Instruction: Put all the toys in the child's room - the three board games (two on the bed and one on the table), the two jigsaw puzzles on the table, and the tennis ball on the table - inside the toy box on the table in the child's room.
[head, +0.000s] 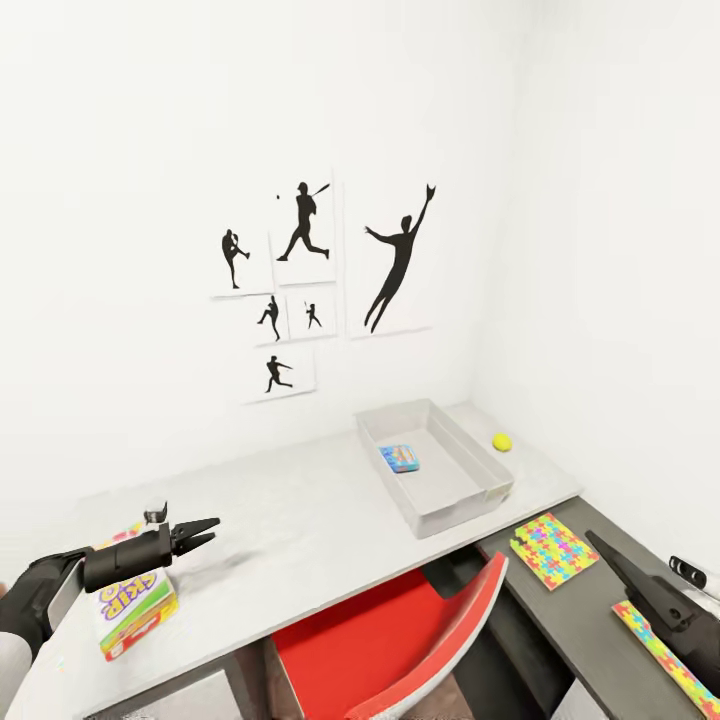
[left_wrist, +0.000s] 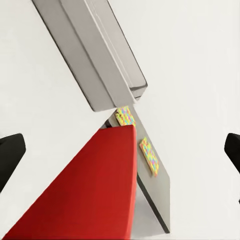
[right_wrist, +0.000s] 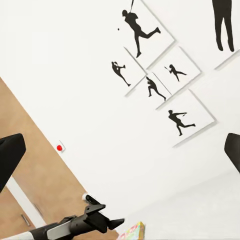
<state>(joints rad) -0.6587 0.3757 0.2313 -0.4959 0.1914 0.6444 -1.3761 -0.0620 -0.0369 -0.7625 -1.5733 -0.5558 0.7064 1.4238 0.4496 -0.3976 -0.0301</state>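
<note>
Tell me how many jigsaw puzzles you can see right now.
2: one jigsaw puzzle lies on the dark lower desk section near the toy box; another sits nearer, partly behind the right arm.

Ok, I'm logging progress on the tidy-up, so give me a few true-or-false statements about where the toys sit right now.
1. A blue board game lies inside the toy box. True.
2. The tennis ball is in the toy box. False: it sits on the table beside the box.
3. The left gripper is open, holding nothing. True.
4. Both jigsaw puzzles are in the box. False: they lie on the darker lower section.
</note>
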